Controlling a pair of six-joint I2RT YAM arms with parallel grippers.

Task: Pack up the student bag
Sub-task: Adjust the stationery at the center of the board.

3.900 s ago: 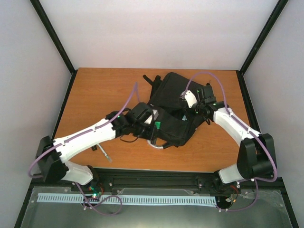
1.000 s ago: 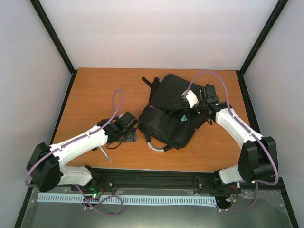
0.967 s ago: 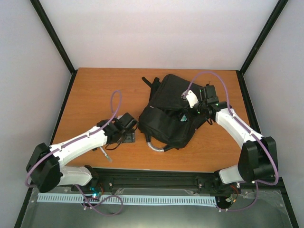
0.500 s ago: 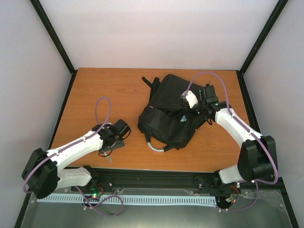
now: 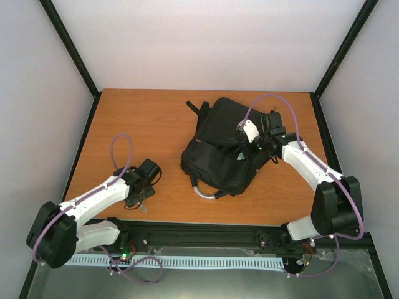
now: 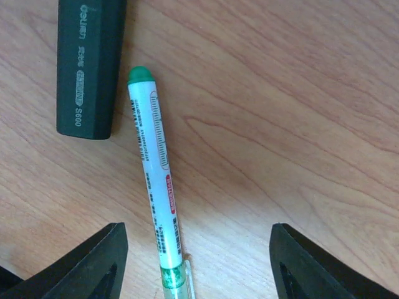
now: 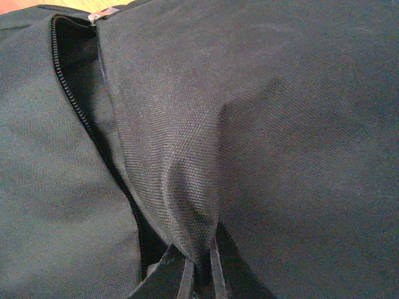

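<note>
Near the near-left edge of the surface (image 5: 124, 118), the left fingers (image 6: 93, 261) stand spread apart on either side of one white pen (image 6: 154, 180) with a green cap, not touching it. One dark block (image 6: 87, 62) lies just beside the cap. Farther off, right of centre, lies one black backpack (image 5: 218, 149). The right fingers (image 7: 162, 280) are clenched on a fold of its fabric beside the open zip (image 7: 75, 106).

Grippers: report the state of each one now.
Left gripper: open, empty, above the pen.
Right gripper: shut on a fold of the student bag.
</note>
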